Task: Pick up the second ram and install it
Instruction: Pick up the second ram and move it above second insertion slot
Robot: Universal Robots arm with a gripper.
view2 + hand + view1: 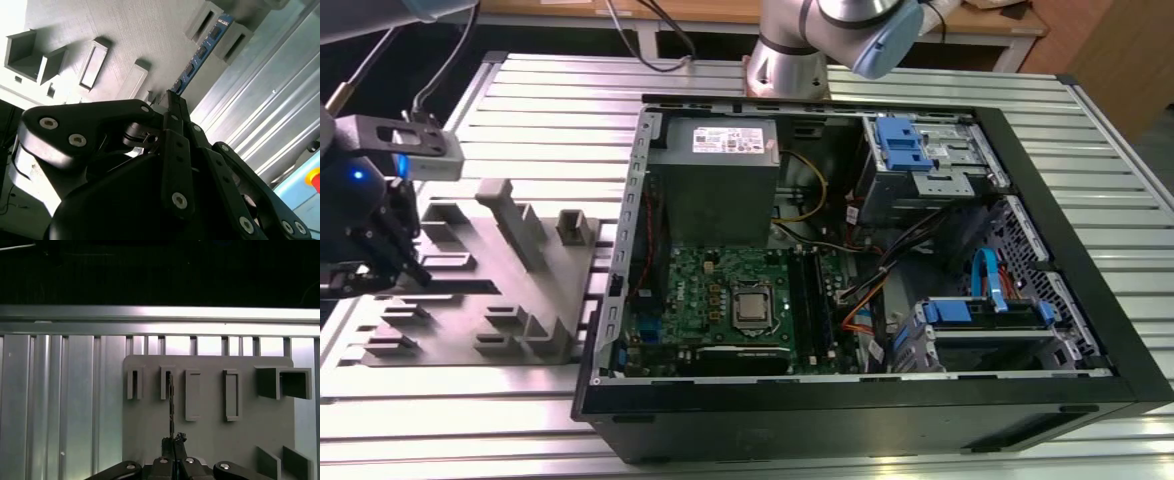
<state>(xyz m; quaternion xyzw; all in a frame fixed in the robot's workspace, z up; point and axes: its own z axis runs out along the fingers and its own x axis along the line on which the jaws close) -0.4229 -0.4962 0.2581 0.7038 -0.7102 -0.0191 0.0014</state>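
Spanning the whole scene, the slatted aluminium table (520, 90) carries an open computer case (854, 425) lying on its side. Just beside it, on the exterior view's left, sits a pale grey fixture (454, 335) of upright slotted holders. Inside the case lies the green motherboard (707, 300), with its black memory slot rails (811, 300) running next to the processor socket.

The gripper (173, 441) is over the fixture, well apart from the case. Its fingers are drawn almost together and pinch one end of the second ram (200, 52), a thin stick with a blue edge and dark chips. The other end of the stick hangs free above the fixture, so the stick is clamped and already free of its seat.

The main risk, as I judge it, comes from that end-on grip. With so much of the stick beyond the fingertips, the free end could bump against something. That could twist it in the pinch.

A stick that has turned in the grip would then meet the slot rails skewed. The case wall and the loose cables (854, 285) near the rails leave little room for a tilted stick. Whether the fingers bear on the chips or on bare board cannot be told.
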